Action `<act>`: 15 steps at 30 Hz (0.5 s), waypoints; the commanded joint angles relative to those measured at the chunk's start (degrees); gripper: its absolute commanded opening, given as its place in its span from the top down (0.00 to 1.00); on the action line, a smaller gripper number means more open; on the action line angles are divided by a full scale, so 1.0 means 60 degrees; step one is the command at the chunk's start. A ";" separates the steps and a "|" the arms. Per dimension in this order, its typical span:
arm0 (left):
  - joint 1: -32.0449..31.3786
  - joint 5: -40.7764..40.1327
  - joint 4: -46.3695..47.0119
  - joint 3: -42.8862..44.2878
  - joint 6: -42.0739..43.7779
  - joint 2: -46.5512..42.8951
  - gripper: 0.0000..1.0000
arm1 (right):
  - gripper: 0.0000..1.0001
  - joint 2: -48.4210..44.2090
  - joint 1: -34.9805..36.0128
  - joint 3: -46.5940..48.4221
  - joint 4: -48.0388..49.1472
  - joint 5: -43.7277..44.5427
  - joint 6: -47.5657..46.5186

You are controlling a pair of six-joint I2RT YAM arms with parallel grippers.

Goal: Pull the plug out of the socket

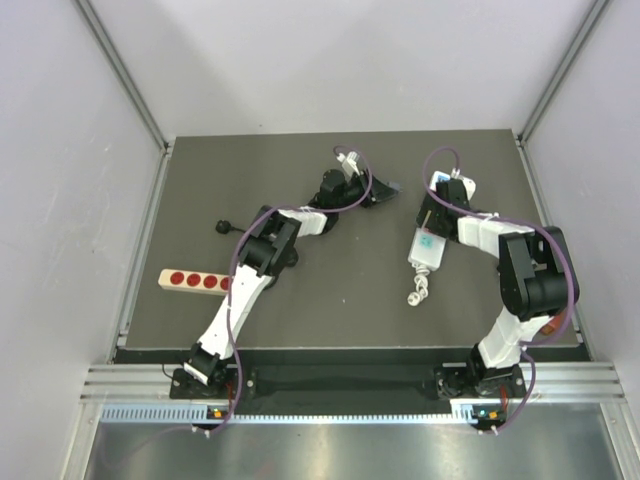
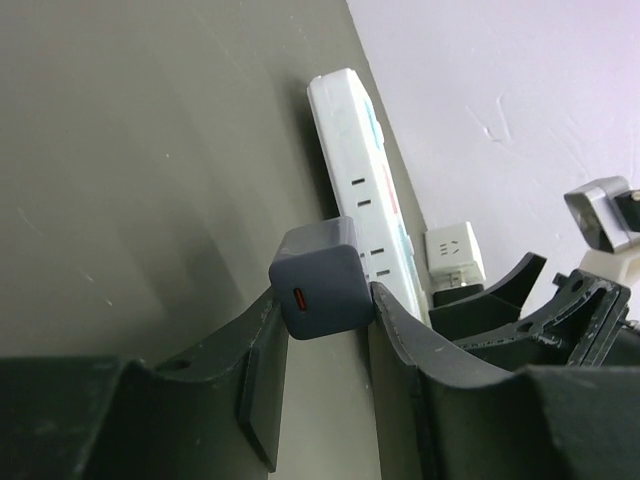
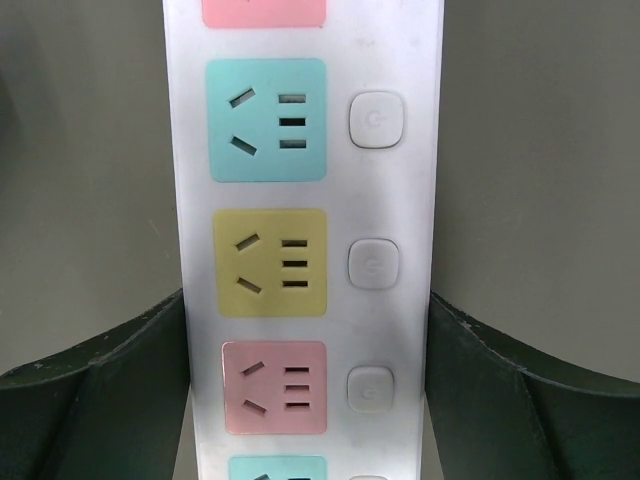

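The socket [image 3: 305,250] is a long white strip with cyan, yellow and pink outlet faces. It lies on the dark mat, and in the top view the socket [image 1: 429,247] points toward me. My right gripper [image 3: 308,320] is shut on it, one finger against each long side. The plug [image 2: 320,280] is a small grey cube with an orange slot, pinched between the tips of my left gripper [image 2: 325,300]. In the top view the left gripper [image 1: 388,188] holds it left of the strip, with a gap of mat between them. In the left wrist view the socket [image 2: 360,170] lies just behind the plug.
A beige strip with red round spots [image 1: 193,280] lies at the mat's left edge, partly under the left arm. A small black plug [image 1: 224,227] sits further back on the left. The socket's coiled white cord [image 1: 417,291] trails toward me. Grey walls enclose the table.
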 commanded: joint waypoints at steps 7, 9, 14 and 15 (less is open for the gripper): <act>-0.0022 -0.0569 -0.0643 -0.1630 0.2531 -0.2506 1.00 | 1.00 0.0243 -0.0041 0.0277 -0.0130 0.0119 -0.0034; -0.0037 -0.0818 -0.0789 -0.2377 0.3072 -0.3105 1.00 | 1.00 0.0258 -0.0026 0.0321 -0.0145 0.0060 -0.0078; -0.0022 -0.0952 -0.0951 -0.3711 0.3397 -0.4118 1.00 | 0.92 0.0360 0.0340 0.0540 -0.0320 0.0499 -0.0269; -0.0051 -0.0922 -0.0951 -0.3901 0.3397 -0.4482 1.00 | 0.88 0.0360 0.0398 0.0555 -0.0350 0.0601 -0.0284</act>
